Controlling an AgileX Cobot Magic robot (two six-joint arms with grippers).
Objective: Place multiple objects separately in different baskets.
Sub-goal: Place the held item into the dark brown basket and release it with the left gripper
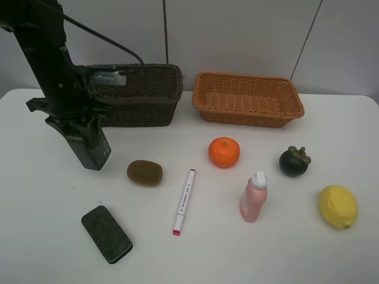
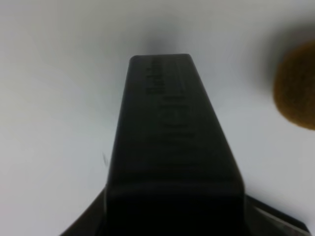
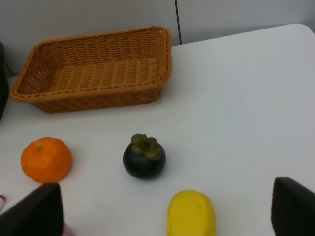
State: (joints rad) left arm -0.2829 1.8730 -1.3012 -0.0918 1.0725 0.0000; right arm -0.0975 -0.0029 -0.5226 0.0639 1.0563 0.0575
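seen from the high camera, the left gripper point(image 1: 93, 161) hangs low over the white table point(image 1: 35, 207), at 10 o'clock from the kiwi point(image 1: 144, 172); whether its jaws are apart or together cannot be told. at its 12 o'clock sits the dark brown basket point(image 1: 148, 103). the black eraser point(image 1: 106, 234) lies at the gripper's 6 o'clock. the marker point(image 1: 184, 201) lies at 4 o'clock from the kiwi, and the orange point(image 1: 224, 152) at 2 o'clock from the marker. the tan basket point(image 1: 249, 115) sits at the orange's 12 o'clock. the pink bottle point(image 1: 253, 198) stands upright at the orange's 5 o'clock, the mangosteen point(image 1: 294, 161) at its 3 o'clock, and the lemon point(image 1: 337, 206) at 5 o'clock from the mangosteen. the right gripper point(image 3: 165, 204) is spread wide, gripping nothing.
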